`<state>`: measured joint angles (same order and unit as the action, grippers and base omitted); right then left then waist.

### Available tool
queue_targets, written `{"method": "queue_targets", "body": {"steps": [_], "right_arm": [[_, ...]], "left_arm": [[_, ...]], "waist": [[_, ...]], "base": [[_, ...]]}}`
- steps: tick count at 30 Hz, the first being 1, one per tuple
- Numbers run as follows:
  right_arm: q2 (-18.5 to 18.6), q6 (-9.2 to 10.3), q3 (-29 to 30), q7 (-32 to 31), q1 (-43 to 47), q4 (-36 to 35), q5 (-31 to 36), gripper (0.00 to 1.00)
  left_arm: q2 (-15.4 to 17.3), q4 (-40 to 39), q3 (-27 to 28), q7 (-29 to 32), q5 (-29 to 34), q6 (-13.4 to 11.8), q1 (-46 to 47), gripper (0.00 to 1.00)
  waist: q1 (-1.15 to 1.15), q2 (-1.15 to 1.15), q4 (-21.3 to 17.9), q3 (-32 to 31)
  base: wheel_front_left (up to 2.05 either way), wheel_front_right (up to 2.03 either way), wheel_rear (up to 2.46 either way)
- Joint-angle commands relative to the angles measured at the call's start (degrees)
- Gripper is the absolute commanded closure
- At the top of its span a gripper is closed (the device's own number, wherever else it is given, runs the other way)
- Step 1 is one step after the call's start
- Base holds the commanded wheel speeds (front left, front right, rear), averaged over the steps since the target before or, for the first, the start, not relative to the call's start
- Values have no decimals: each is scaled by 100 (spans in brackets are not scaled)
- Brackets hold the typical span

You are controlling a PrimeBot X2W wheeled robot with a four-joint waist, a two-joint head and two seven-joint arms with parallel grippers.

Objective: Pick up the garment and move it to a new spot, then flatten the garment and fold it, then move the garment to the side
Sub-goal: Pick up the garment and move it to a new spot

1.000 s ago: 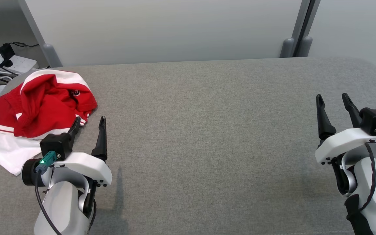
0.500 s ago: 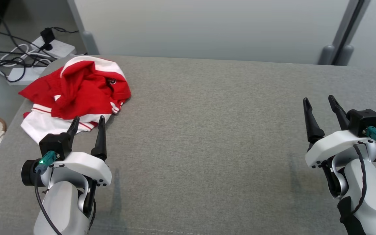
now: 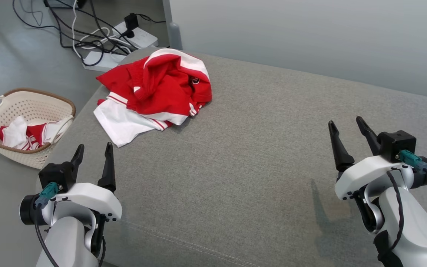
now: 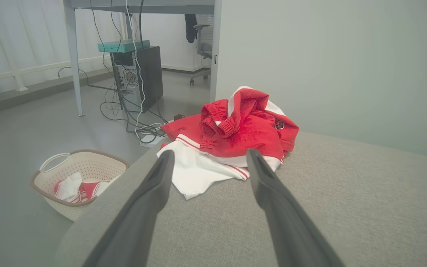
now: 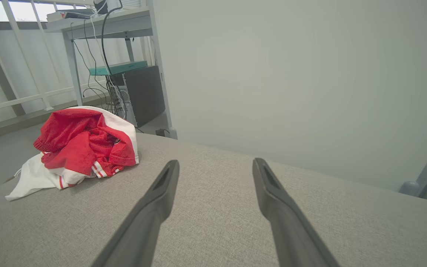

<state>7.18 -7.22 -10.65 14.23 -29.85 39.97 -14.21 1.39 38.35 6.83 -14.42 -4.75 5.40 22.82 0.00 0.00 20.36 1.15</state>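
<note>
The garment [image 3: 154,92], a crumpled red-and-white heap, lies untouched at the far left corner of the grey table [image 3: 254,167]. The left gripper [image 3: 95,145] hovers short of it, fingers spread and empty. Well apart on the right, the right gripper [image 3: 345,121] is spread and empty too. The pick-up has not begun; next, the left arm likely needs to reach forward and pinch a fold.
</note>
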Motion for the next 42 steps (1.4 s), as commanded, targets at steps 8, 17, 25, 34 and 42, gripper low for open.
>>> {"method": "queue_targets", "body": {"steps": [8,17,25,34,42], "right_arm": [[-63,-26,-406,77,-131,-84,-108,0],[81,-26,-604,77,-300,-75,-194,0],[205,-26,-682,77,-559,-248,-236,0],[260,-26,-680,77,-785,-495,-264,0],[288,-26,-568,77,-814,-564,-288,0]], "left_arm": [[158,-42,343,-58,-223,89,164,0],[575,696,-52,-58,-503,205,1054,0],[1205,1234,-810,-58,-1114,207,2030,0],[1987,1688,-1274,-57,-1897,208,2793,0],[2274,2022,-1212,-57,-2444,208,2922,0]], "waist": [[0,0,65,150],[0,0,-375,661],[0,0,-848,1309],[0,0,-1234,2005],[0,0,-1439,2290]], "base": [[0,0,0],[0,0,0],[0,0,0],[0,0,0],[0,0,0]]}}
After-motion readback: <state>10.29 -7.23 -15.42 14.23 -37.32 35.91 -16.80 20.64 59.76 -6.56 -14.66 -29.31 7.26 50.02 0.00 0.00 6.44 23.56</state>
